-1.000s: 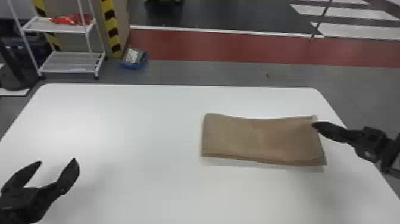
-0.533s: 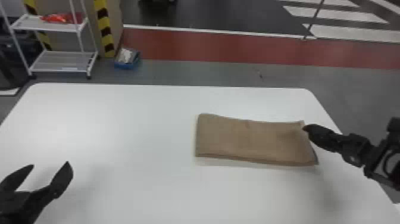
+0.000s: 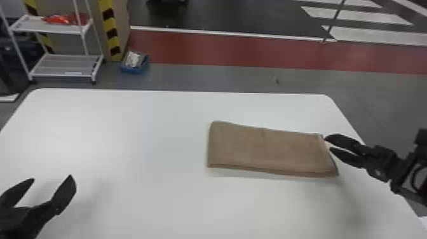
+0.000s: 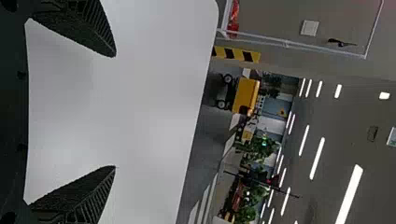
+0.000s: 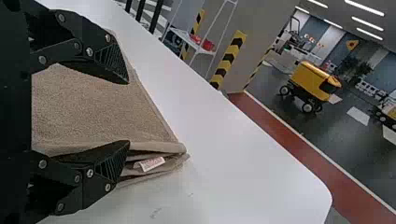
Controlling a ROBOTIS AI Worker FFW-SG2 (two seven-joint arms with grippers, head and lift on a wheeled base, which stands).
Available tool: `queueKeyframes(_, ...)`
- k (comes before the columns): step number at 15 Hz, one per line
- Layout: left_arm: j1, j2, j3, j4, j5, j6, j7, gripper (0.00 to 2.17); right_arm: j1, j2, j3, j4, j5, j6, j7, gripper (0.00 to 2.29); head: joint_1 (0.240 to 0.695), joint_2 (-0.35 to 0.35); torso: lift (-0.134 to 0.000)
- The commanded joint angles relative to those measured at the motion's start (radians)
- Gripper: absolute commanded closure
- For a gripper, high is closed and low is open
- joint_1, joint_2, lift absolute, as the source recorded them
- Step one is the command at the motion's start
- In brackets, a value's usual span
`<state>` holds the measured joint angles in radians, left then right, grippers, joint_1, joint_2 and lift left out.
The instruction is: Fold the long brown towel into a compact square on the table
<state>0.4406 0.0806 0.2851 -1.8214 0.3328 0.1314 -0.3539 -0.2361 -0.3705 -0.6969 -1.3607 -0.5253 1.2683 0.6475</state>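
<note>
1 towel (image 3: 267, 151) | long axis left-right | lies just left of nearer right hand (image 3: 327, 143) | its fingers apart

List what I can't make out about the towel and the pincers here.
- Underside of the brown towel: head view, hidden by its upper layers.
- Exact layer count: right wrist view, folds partly behind the right pincer.
- Print on the label: right wrist view, too small.
- Rear of the left pincer: head view, cut off by the edge.
</note>
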Motion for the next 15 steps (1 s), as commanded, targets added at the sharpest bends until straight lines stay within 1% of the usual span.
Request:
queueKeyframes(1, 0.001, 0.001, 0.009, 0.005, 0.002, 0.0, -0.002, 0.01, 0.008, -0.021, -0.01, 0.0, 0.004, 0.02, 0.001, 0.53, 0.695, -0.147, -0.123)
queueKeyframes(4, 0.001, 0.001, 0.014, 0.011, 0.003, -0.003, -0.008, 0.01, 0.02, -0.054, -0.027, 0.011, 0.022, 0.023, 0.001, 0.53, 0.695, -0.16, -0.123)
queueKeyframes(5, 0.001, 0.001, 0.014, 0.011, 0.005, -0.003, -0.01, 0.01, 0.02, -0.064, -0.023, 0.02, 0.042, 0.023, 0.0, 0.53, 0.695, -0.169, -0.123)
queueKeyframes(7, 0.001, 0.001, 0.016, 0.013, 0.005, -0.003, -0.016, 0.01, 0.006, -0.068, 0.002, 0.038, 0.085, 0.032, 0.0, 0.52, 0.695, -0.185, -0.123)
queueKeyframes(9, 0.003, 0.002, 0.019, 0.014, 0.005, -0.003, -0.016, 0.01, -0.003, -0.061, 0.04, 0.041, 0.122, 0.032, -0.003, 0.52, 0.695, -0.194, -0.123)
queueKeyframes(12, 0.009, 0.001, 0.031, 0.017, 0.008, -0.006, -0.022, 0.01, -0.025, -0.041, 0.083, 0.045, 0.146, 0.032, -0.009, 0.52, 0.695, -0.181, -0.123)
queueKeyframes(14, 0.017, 0.002, 0.036, 0.017, 0.011, -0.019, -0.024, 0.01, -0.028, -0.03, 0.085, 0.045, 0.149, 0.032, -0.009, 0.53, 0.695, -0.155, -0.123)
queueKeyframes(15, 0.018, 0.001, 0.043, 0.017, 0.014, -0.019, -0.025, 0.01, -0.031, -0.03, 0.089, 0.045, 0.151, 0.032, -0.009, 0.53, 0.695, -0.148, -0.123)
